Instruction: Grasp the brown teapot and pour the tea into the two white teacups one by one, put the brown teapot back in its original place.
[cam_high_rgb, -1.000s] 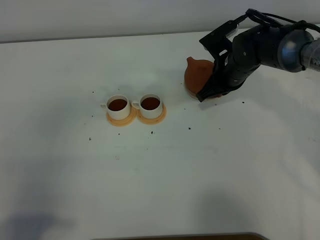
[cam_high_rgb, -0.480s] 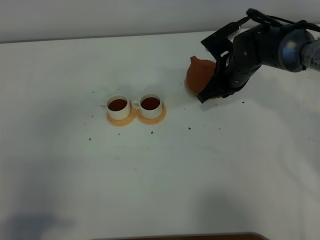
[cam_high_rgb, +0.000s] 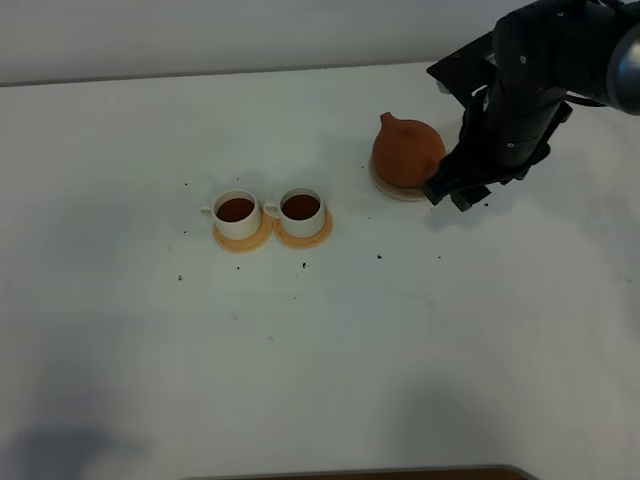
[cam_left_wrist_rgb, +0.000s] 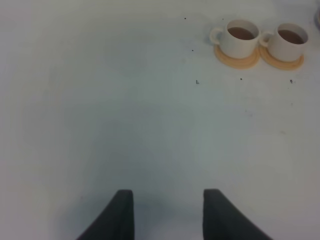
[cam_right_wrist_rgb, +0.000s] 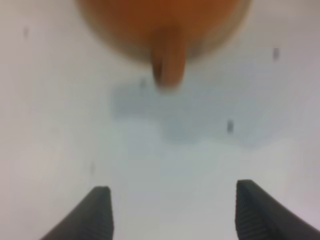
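Observation:
The brown teapot stands upright on its cream saucer at the back right of the table. In the right wrist view the teapot is blurred, its loop handle pointing at my right gripper. That gripper is open, empty and just clear of the handle. The two white teacups sit side by side on orange coasters, both holding dark tea. The left wrist view also shows the teacups, well away from my open left gripper.
Small dark specks are scattered over the white table. A grey wall runs along the table's far edge. A brown strip shows at the near edge.
My right gripper has opened, let go of the teapot's handle and drawn back to the right. The teapot now rests on the saucer, free of the fingers.

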